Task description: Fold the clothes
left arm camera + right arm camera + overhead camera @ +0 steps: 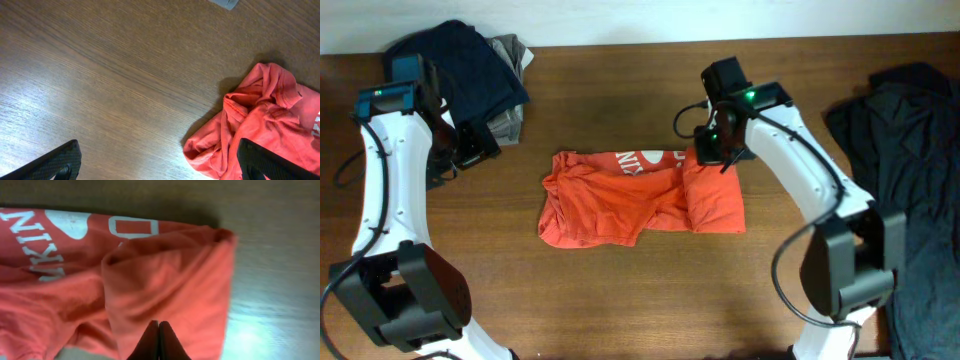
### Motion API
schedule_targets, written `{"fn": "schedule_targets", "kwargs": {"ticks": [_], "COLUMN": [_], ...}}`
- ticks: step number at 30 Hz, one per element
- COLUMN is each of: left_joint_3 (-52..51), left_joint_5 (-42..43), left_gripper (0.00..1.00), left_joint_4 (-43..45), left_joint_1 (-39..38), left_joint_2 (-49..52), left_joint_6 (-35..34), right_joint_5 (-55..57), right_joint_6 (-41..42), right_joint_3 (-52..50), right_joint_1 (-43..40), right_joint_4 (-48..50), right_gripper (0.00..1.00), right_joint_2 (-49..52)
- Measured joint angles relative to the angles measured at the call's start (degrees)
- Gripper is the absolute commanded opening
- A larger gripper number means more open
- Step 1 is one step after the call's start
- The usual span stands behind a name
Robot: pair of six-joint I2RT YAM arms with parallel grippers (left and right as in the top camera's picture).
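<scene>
My right gripper (pixel 158 330) has its jaws pressed flat together over the folded right end of the orange-red T-shirt (pixel 640 198), and I see no cloth pinched between them. The shirt lies mid-table (pixel 620 310), its long axis running left to right, so my right arm is the nearer. My left gripper (pixel 159 155) hangs wide open over bare wood, with the shirt's left edge just to its right. No containers are in view, only dark garments (pixel 470 60) heaped in the far left corner and along the right edge.
</scene>
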Motion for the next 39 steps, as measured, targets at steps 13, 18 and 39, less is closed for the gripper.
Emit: {"fn": "schedule_targets", "kwargs": {"ticks": [13,18,39], "left_joint_3": [0.0,0.0,0.0], "left_joint_5": [0.0,0.02,0.02], "left_gripper": [0.99,0.99,0.99], "left_joint_4": [-0.02,-0.02,-1.03], "left_joint_1": [0.0,0.0,0.0], "left_joint_2": [0.0,0.0,0.0], "left_joint_6": [0.0,0.0,0.0], "right_joint_5": [-11.26,-12.24,-12.0], "right_joint_6": [0.17,0.24,-3.76], "right_joint_3": [-3.17,-0.94,-5.16], "right_joint_1": [0.0,-0.09,-1.51], "right_joint_4": [14.01,9.66,-8.59], "right_gripper": [0.04,0.04,0.14], "right_joint_2": [9.9,9.81,-0.55]}}
